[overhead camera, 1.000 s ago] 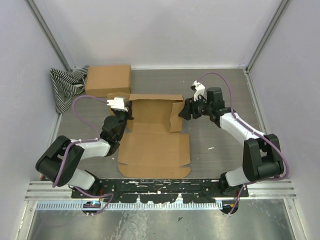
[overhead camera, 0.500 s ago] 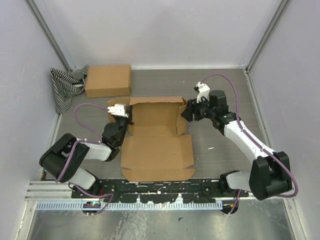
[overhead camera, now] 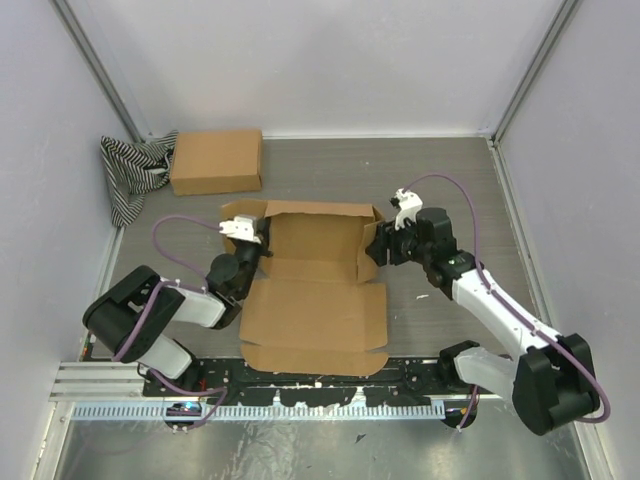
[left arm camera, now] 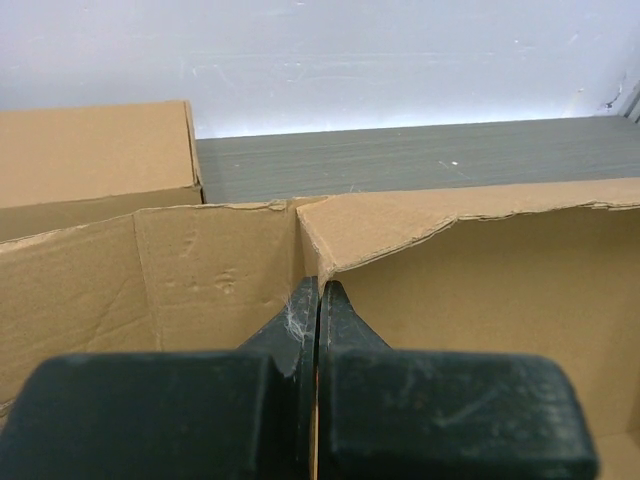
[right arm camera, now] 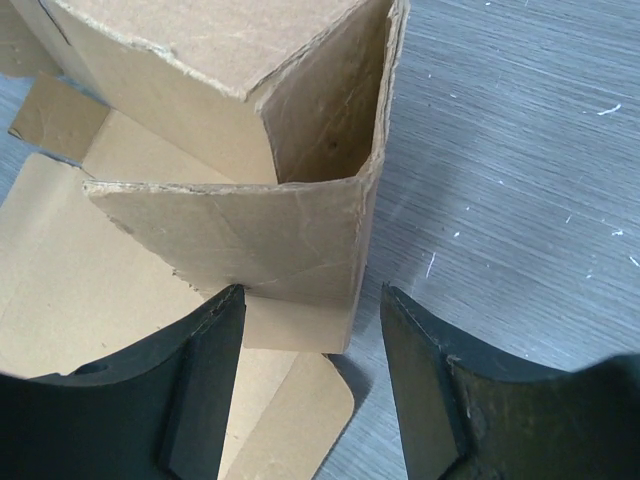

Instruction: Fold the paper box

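Observation:
The paper box point(overhead camera: 315, 285) lies in the middle of the table, its back wall and both side flaps raised, its front panel flat toward me. My left gripper point(overhead camera: 257, 243) is shut on the box's left rear corner; in the left wrist view the fingers point(left arm camera: 318, 290) pinch the cardboard wall point(left arm camera: 210, 270) between them. My right gripper point(overhead camera: 376, 250) is open at the box's right side flap. In the right wrist view the gripper point(right arm camera: 312, 292) straddles the flap's lower corner point(right arm camera: 250, 240), with the left finger touching the flap and the right finger apart from it.
A second, closed brown cardboard box point(overhead camera: 216, 161) sits at the back left and also shows in the left wrist view point(left arm camera: 90, 150). A black-and-white striped cloth point(overhead camera: 133, 172) lies beside it against the left wall. Grey table point(overhead camera: 450, 190) stretches right of the box.
Both grippers and the paper box have moved toward the near edge. The right flap stands more upright and closer to the right gripper.

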